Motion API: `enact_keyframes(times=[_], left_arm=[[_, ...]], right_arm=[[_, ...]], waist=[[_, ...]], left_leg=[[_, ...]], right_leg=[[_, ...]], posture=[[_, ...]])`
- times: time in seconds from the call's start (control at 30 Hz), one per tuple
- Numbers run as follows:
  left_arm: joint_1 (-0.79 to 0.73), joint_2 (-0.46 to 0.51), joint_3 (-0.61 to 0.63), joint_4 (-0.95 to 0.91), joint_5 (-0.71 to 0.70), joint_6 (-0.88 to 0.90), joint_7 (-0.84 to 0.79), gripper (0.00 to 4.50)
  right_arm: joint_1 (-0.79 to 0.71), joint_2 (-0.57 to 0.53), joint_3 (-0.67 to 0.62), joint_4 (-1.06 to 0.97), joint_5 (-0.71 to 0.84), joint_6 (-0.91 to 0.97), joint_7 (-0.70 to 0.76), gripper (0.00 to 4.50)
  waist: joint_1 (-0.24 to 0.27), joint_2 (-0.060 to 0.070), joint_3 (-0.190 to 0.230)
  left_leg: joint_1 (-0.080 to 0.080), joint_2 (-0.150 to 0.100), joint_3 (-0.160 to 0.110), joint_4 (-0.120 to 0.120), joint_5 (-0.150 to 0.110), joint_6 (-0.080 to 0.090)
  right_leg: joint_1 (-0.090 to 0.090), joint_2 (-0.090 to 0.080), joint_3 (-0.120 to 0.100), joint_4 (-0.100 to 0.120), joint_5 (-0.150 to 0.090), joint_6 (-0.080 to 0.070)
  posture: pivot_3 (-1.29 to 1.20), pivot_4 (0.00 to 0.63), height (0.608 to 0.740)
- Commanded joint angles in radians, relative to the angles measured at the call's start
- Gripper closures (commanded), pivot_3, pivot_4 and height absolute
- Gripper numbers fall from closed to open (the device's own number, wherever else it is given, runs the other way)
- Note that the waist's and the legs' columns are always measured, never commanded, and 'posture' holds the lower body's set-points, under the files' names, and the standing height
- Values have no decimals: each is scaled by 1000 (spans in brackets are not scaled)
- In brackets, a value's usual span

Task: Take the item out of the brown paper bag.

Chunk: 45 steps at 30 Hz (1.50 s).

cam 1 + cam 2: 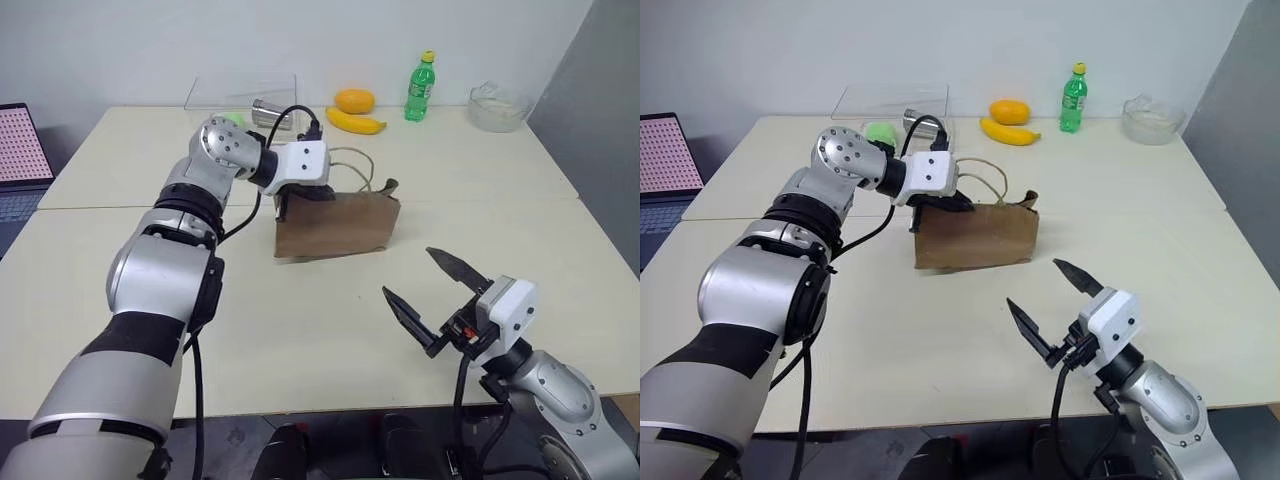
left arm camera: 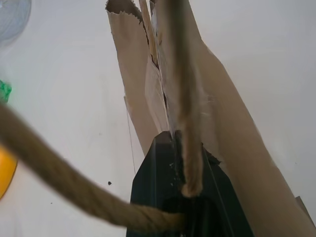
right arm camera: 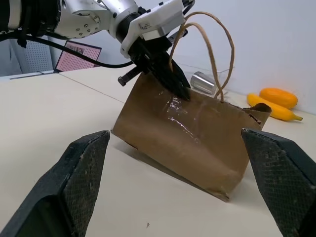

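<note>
Nearest to me, my right gripper [image 1: 437,293] hovers low over the front of the table [image 1: 300,350] with its two black fingers spread wide and nothing between them. Through that gap, in the right wrist view, I look straight at the broad face of the brown paper bag [image 3: 197,138], so the bag lies ahead of this gripper and a little to my left, well apart from it. Farther out, my left gripper [image 3: 170,79] is at the bag's top edge near its left end, with its fingers pinched shut on that rim, touching where a tan cord handle [image 3: 217,49] is rooted; the left wrist view shows the cord running down onto the black fingers with the torn paper lip just behind. The bag stands upright on the table with its long side running left to right across my view and its mouth facing up. I cannot see the item; I judge that it sits down inside the bag, hidden by the paper. The free hand is the right one, and I judge it would have to travel forward and up over the rim, then down into the mouth, while the left hand steadies the edge. Beyond the bag, at the far side of the table, lie a banana [image 1: 355,122], an orange fruit [image 1: 354,100] and a green bottle [image 1: 421,88].
</note>
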Motion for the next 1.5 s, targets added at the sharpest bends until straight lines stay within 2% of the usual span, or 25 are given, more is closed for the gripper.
enact_keyframes(times=[0.03, 0.1, 0.2, 0.5, 0.6, 0.73, 0.87, 1.03, 1.13, 1.2, 1.33, 1.43, 1.5], left_arm=[[-15, -7, -11, -7, 19, -17, 88, 4480], [-16, -4, -35, -5, 51, -23, 145, 4480], [-19, 0, -41, -2, 60, -30, 176, 3805], [-32, 24, -37, -1, 74, -84, 245, 1078], [-38, 33, 27, -4, -3, -43, 152, 1078], [-20, 65, 130, -26, -138, 44, -59, 1078], [19, 108, 171, -61, -206, 140, -207, 1078], [100, 161, 221, -146, -288, 242, -238, 1078], [186, 189, 257, -258, -346, 318, -222, 1078], [252, 205, 287, -384, -403, 434, -218, 1078], [514, 258, 321, -841, -552, 794, -220, 1078], [783, 314, 327, -1246, -693, 1067, -203, 1675], [899, 343, 331, -1413, -758, 1166, -182, 2284]], right_arm=[[-18, 7, 8, -32, 18, -4, 0, 0], [-26, 10, 10, -30, 23, 3, -2, 0], [-32, 11, 13, -27, 18, 7, -4, 0], [-40, -1, 25, -19, -1, 17, 2, 0], [-44, -13, 30, -13, -11, 22, 10, 0], [-50, -20, 31, 1, 0, 22, 19, 0], [-67, -22, 37, 27, -1, 16, 38, 0], [-101, -25, 40, 68, 0, 4, 68, 0], [-120, -29, 35, 91, 7, -2, 89, 0], [-129, -30, 34, 101, 11, -5, 100, 0], [-142, -28, 31, 116, 27, -7, 124, 0], [-152, -31, 21, 121, 47, -3, 139, 0], [-157, -33, 12, 123, 58, 0, 145, 0]], waist=[[0, 0, 0], [0, 0, 0], [0, 0, 0], [-1, 0, 0], [-1, 0, 0], [-3, 0, 0], [-6, 0, 0], [-10, 0, 0], [-14, 0, 0], [-17, 0, 0], [-24, 1, -1], [-30, 2, -1], [-28, 2, -1]], left_leg=[[0, 0, 0, 0, 0, 0], [0, 0, 0, 0, 0, 0], [0, 0, 0, 0, 0, 0], [0, 0, 0, 0, 0, 0], [0, 0, 0, 0, 0, 0], [0, 0, 0, 0, 0, 0], [1, 0, 1, 0, 0, 0], [1, 1, 0, 0, 0, 0], [1, 1, 0, 1, 0, 0], [1, 1, 0, 1, 0, 0], [2, 2, -1, 1, 0, 0], [3, 3, 1, 0, 0, 0], [3, 4, 1, 0, 0, 0]], right_leg=[[0, 0, 0, 0, 0, 0], [0, 0, 0, 0, 0, 0], [0, 0, 0, 0, 0, 0], [0, 0, 0, 0, 0, 0], [0, 0, 0, 0, 0, 0], [0, 0, 0, 0, 2, -4], [0, 0, 0, 1, 2, -4], [0, 0, 0, 1, 2, -4], [0, 0, 0, 1, 2, -4], [0, 0, 0, 1, 2, -4], [0, 0, 1, 2, 2, -4], [0, 0, 3, 2, 2, -4], [0, 0, 3, 3, 2, -4]], posture=[[0, 150, 740], [0, 150, 740], [0, 150, 740], [0, 150, 740], [0, 150, 740], [0, 150, 740], [0, 150, 740], [0, 150, 740], [0, 150, 740], [0, 150, 740], [0, 150, 740], [0, 150, 740], [0, 150, 740]])
